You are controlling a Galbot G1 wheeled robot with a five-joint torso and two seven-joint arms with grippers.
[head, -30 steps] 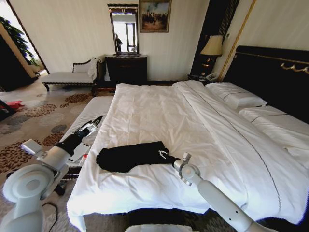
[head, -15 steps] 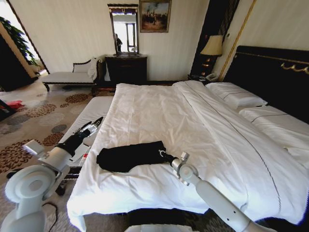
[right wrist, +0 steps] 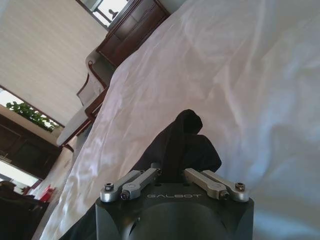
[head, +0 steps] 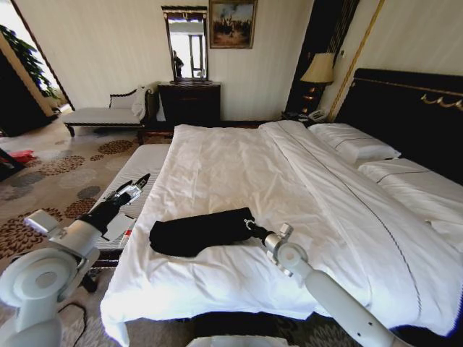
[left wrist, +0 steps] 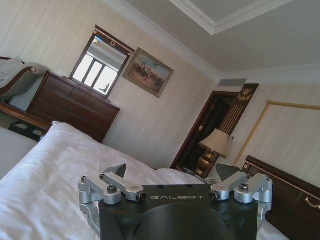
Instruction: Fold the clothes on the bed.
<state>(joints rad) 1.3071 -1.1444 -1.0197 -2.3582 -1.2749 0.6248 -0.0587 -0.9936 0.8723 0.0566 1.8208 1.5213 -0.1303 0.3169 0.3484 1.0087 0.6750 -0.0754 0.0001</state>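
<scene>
Now right tool [head: 251, 225] pinches the shirt [head: 199, 232] edge on the bed [head: 239, 163]; left tool [head: 137, 183] open, off bedside.

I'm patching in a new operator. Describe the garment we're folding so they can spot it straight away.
Start at the very large white bed with the tall dark headboard. Near its foot corner, on the robot's side, lies a small black soft-fabric T-shirt, bunched into a long bundle. It is the only dark item on the white duvet, and the right hand is shut on its end.
</scene>
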